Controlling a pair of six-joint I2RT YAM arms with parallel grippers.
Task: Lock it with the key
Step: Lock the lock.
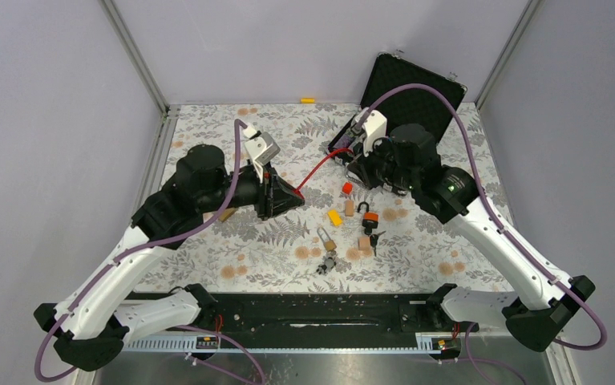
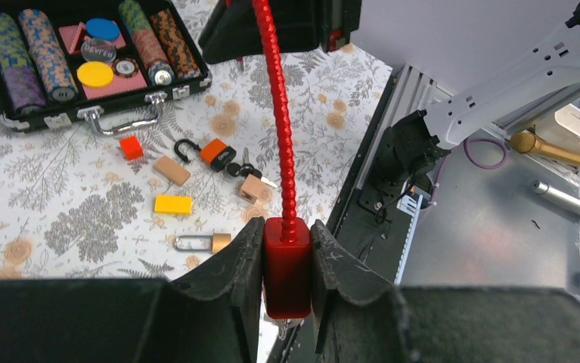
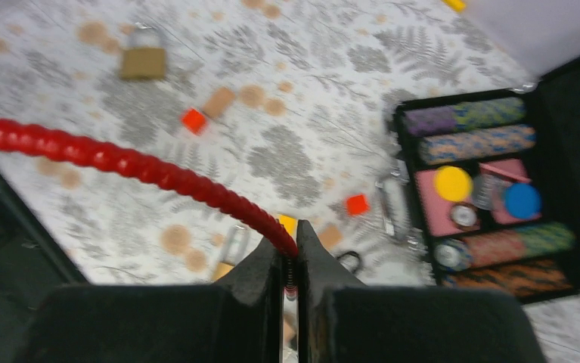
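While the left claw (image 2: 286,236) clamps the lock body (image 2: 286,281), the right claw (image 3: 290,253) — pinching the cable tip (image 3: 270,225) — could lose it.

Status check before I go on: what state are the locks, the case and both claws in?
Red cable lock: unlocked, free end out of its body.
Left claw: shut on the red cable lock's body.
Right claw: shut on the red cable lock's free end.
Orange padlock: shackle open.
Brass padlock: shackle looks closed, lying flat.
Case: open, lid up.
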